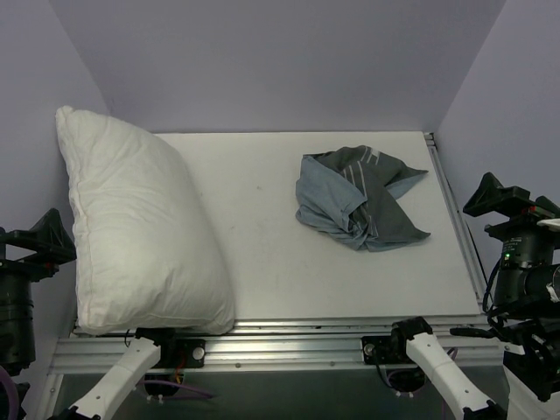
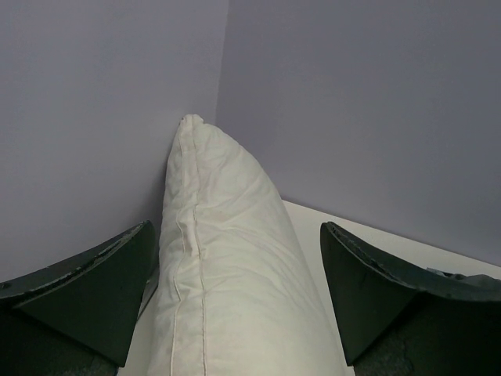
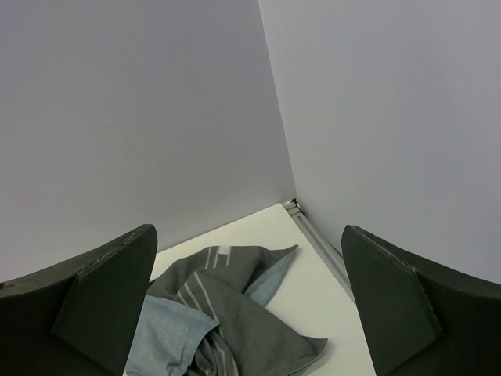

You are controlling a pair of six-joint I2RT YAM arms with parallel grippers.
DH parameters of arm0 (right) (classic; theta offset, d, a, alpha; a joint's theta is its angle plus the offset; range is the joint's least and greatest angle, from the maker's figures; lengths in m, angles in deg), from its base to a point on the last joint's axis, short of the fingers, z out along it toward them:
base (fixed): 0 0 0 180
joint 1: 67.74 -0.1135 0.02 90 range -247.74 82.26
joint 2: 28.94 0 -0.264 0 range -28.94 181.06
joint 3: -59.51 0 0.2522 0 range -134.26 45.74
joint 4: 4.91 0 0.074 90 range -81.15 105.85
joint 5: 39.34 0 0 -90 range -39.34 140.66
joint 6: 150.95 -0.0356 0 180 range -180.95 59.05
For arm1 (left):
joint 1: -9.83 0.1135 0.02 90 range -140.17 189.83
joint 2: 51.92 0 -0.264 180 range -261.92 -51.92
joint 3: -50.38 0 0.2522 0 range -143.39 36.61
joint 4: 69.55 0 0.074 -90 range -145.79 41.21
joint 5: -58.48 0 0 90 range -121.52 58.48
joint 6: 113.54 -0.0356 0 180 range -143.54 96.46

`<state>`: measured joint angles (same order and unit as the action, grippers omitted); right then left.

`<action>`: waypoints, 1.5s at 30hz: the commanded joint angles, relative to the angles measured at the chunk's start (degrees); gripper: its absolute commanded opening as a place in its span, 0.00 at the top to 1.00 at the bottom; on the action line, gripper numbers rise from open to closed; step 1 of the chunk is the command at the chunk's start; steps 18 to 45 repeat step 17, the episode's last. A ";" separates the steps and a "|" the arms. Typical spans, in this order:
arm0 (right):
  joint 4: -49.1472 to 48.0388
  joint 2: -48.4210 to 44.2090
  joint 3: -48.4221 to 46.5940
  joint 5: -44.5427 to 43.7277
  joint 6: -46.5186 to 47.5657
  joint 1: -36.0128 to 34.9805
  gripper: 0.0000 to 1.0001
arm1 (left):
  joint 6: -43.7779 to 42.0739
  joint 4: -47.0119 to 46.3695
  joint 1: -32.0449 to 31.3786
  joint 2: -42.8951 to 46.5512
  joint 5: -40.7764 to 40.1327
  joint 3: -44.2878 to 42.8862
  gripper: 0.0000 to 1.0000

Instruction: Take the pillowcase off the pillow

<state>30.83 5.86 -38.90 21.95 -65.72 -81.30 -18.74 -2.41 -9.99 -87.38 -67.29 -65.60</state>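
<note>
Lying along the left side of the top view, the pillow (image 1: 140,236) is plain white, puffy and bare, with no cover on it. Its far corner sits in the upper left, close against the lavender wall (image 1: 262,61). Its near end reaches the metal rail (image 1: 297,337) at the lower edge of the white table (image 1: 262,262).

The pillowcase (image 1: 359,197) is a crumpled heap right of centre, flat on the table and well apart from the pillow. Both faces show: dark grey with white stripes, and the lighter blue-grey inner side, folded over each other. One pointed corner reaches toward the right edge of the table.

Left gripper (image 2: 236,227), left wrist view: the two dark fingers (image 2: 94,290) stand spread wide at the lower left and lower right of the frame. The pillow's seamed edge runs up the middle between them and nothing is pinched. Neither finger touches the pillow.

Right gripper (image 3: 249,231), right wrist view: jaws spread wide and holding nothing. The pillowcase lies at lower centre of that frame, beyond the fingertips and apart from them.

Top view shows the black grippers at the left and right edges and the white lower links of the left arm (image 1: 118,381) and right arm (image 1: 442,372) at the bottom edge.
</note>
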 commanded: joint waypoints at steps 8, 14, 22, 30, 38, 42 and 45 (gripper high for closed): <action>-4.22 -0.79 1.58 -1.53 1.08 -0.32 0.00 | -0.84 -3.38 -0.31 -0.66 0.08 2.19 0.06; -4.75 -0.53 2.11 -1.26 0.73 -0.32 0.00 | -0.58 -3.55 -0.31 -1.01 0.44 3.33 0.06; -5.10 -0.62 2.55 -1.44 0.82 -0.32 0.00 | -0.40 -3.81 -0.31 -1.01 0.70 4.48 0.06; -5.10 -0.62 2.55 -1.44 0.82 -0.32 0.00 | -0.40 -3.81 -0.31 -1.01 0.70 4.48 0.06; -5.10 -0.62 2.55 -1.44 0.82 -0.32 0.00 | -0.40 -3.81 -0.31 -1.01 0.70 4.48 0.06; -5.10 -0.62 2.55 -1.44 0.82 -0.32 0.00 | -0.40 -3.81 -0.31 -1.01 0.70 4.48 0.06; -5.10 -0.62 2.55 -1.44 0.82 -0.32 0.00 | -0.40 -3.81 -0.31 -1.01 0.70 4.48 0.06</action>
